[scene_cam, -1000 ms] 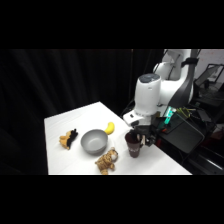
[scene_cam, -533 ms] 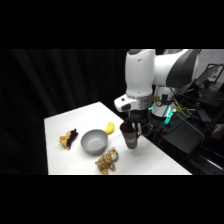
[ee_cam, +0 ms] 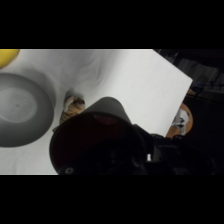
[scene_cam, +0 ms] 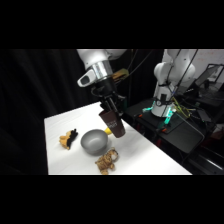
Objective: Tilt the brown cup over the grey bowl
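The brown cup (scene_cam: 114,124) hangs in the air, a little tilted, with my gripper (scene_cam: 110,111) shut on its upper part. It is just right of and above the grey bowl (scene_cam: 94,142), which rests on the white table (scene_cam: 145,155). In the wrist view the cup (ee_cam: 97,137) fills the lower middle as a dark shape, and the grey bowl (ee_cam: 20,110) lies at the left edge. My fingers are hidden in the dark blur around the cup there.
A yellow toy (scene_cam: 107,131) lies behind the bowl, under the cup. A striped tiger toy (scene_cam: 106,161) lies in front of the bowl, and a small brown and black toy (scene_cam: 67,138) lies to its left. Dark equipment (scene_cam: 170,117) stands beyond the table's right edge.
The arm has swung left and lifted the cup off the table. The cup now hangs close beside the bowl instead of standing to its right.
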